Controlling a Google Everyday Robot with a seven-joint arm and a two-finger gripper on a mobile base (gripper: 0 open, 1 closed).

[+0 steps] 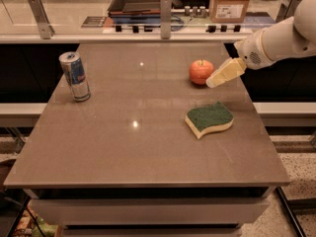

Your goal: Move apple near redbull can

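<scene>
Gripper (217, 79): cream-coloured, on a white arm (276, 41) entering from the right of the view; angled downward over the far right part of the table (123, 147).
Apple (201, 71): just beside the gripper tip, on its left in view; stem up; contact cannot be told.
Sponge (209, 119): lying flat, nearer the camera than the gripper, apart from it.
Redbull can (75, 76): upright, well apart from the gripper, by the table's left edge.
</scene>
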